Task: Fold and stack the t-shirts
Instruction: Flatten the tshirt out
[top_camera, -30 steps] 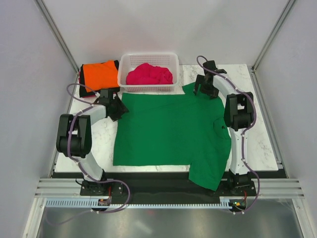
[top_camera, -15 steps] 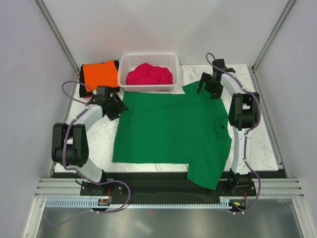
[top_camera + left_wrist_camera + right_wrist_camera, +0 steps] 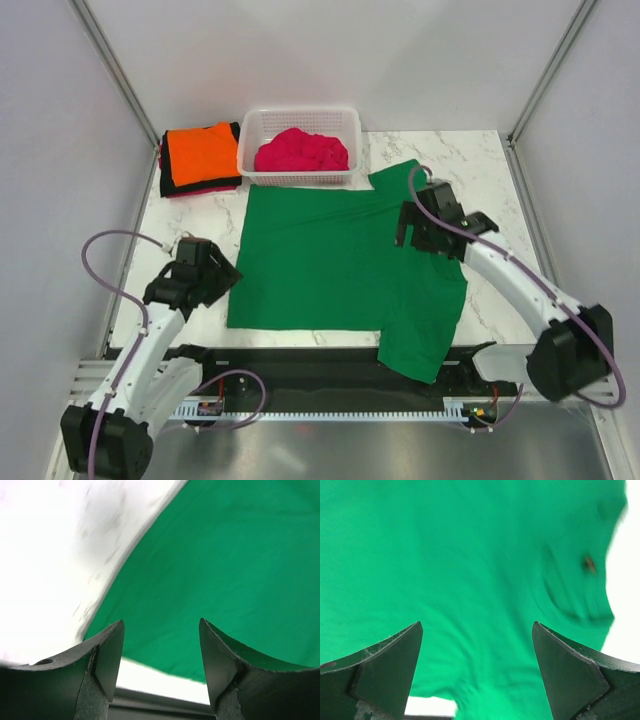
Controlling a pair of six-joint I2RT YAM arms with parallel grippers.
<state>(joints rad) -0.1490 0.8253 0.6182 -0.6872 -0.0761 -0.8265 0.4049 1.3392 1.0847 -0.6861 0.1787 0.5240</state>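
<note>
Both arms pulling back toward near counter (image 3: 500, 170) edge: left fingers (image 3: 107, 660) hovering apart at green t-shirt (image 3: 330, 265) left edge; right fingers (image 3: 390, 665) hanging wide apart above its right side, gripping nothing.

White arms (image 3: 512, 285), black joints (image 3: 572, 352), purple cables (image 3: 128, 234)

Marble table (image 3: 485, 170) bears spread green t-shirt (image 3: 330, 260), folded shirt stack (image 3: 200, 155), white basket (image 3: 300, 178).
</note>
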